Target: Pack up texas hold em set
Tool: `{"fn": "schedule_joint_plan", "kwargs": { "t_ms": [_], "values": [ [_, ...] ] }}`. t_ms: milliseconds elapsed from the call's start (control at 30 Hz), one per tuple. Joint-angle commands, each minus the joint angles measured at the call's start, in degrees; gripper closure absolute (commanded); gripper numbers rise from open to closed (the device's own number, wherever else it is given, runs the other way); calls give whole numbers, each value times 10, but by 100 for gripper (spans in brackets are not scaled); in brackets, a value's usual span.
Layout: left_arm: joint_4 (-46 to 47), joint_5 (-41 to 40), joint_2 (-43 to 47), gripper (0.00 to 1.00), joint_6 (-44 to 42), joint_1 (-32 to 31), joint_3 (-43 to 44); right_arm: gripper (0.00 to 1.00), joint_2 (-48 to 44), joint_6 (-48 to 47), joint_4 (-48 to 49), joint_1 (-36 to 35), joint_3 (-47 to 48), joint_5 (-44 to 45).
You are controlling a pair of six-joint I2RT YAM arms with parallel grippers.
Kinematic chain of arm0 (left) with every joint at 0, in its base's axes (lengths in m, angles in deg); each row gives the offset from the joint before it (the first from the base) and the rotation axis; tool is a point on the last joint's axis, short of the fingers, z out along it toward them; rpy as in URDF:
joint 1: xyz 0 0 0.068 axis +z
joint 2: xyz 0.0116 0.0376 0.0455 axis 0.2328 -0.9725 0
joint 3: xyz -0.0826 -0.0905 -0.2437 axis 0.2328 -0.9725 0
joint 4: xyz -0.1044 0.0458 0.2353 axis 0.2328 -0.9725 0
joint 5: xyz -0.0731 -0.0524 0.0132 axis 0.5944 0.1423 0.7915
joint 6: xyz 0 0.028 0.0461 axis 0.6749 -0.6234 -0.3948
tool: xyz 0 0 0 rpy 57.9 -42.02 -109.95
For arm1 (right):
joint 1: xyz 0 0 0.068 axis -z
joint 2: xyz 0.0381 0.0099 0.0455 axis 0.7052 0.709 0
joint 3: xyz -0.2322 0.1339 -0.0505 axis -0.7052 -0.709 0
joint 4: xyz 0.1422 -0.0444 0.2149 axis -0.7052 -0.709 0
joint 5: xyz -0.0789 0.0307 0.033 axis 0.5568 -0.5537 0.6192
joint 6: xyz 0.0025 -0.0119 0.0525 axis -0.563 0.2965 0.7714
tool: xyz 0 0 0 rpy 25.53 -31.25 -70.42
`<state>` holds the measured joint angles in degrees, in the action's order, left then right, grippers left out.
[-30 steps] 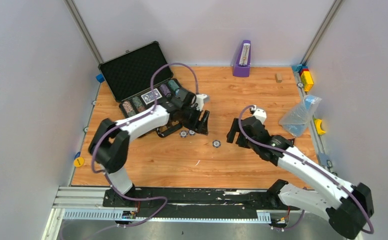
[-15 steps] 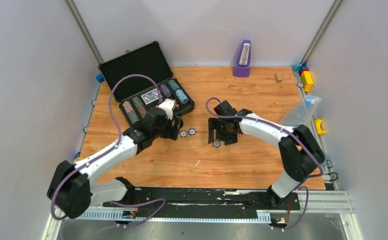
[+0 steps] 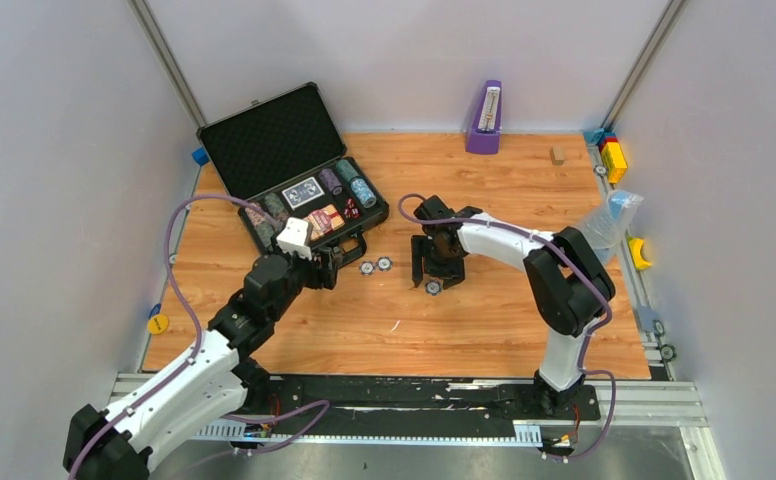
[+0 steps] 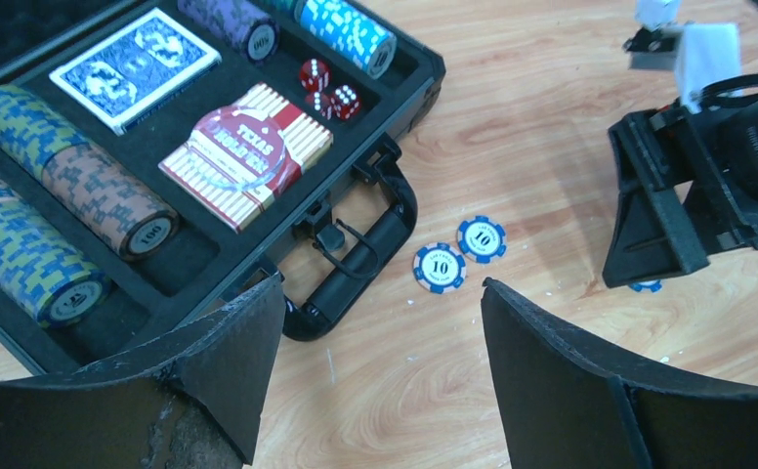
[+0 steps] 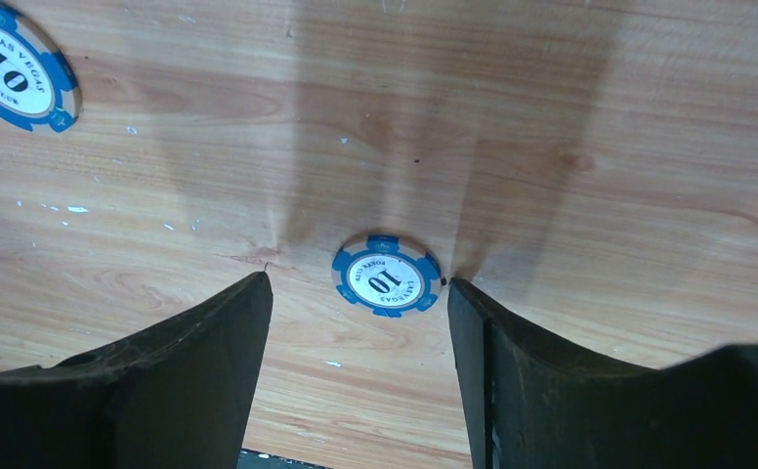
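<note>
The open dark grey briefcase [image 3: 269, 140] lies at the back left. In its foam [image 4: 209, 244] sit striped chip rolls [image 4: 106, 195], a blue card deck [image 4: 136, 66], a red deck [image 4: 246, 154] and red dice [image 4: 328, 88]. Two blue "10" chips [image 4: 440, 268] lie on the wood by the black handle [image 4: 360, 264]. My left gripper [image 4: 383, 283] is open and empty, near of the handle. A third blue chip [image 5: 387, 275] lies further right [image 3: 432, 287]. My right gripper [image 5: 356, 280] is open, low over it, with the right finger [image 5: 473, 332] at the chip's edge.
A purple metronome [image 3: 484, 118] stands at the back centre. A small wooden block [image 3: 557, 154], coloured toy blocks [image 3: 612, 155], a clear plastic bag [image 3: 600, 232] and a yellow piece [image 3: 641, 252] lie along the right edge. A yellow disc [image 3: 157, 323] sits at the left edge.
My left arm has moved left and risen a little. My right arm has swung left and come down over the lone chip.
</note>
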<state>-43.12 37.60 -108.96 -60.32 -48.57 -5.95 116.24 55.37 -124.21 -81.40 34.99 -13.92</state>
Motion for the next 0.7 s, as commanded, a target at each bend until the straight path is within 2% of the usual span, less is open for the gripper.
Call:
{"fn": "schedule_joint_plan", "kwargs": {
  "t_ms": [0,133,367,667],
  "values": [
    [54,-7,42,18,-4,0,-15,33,54,3,-38,1,25,42],
    [46,-8,45,18,1,0,-14,34,90,2,-102,-3,55,108],
    [38,-4,47,19,4,0,-10,34,92,13,-134,-22,51,175],
    [35,-12,55,18,5,0,-12,40,96,19,-78,-28,27,112]
  ]
}}
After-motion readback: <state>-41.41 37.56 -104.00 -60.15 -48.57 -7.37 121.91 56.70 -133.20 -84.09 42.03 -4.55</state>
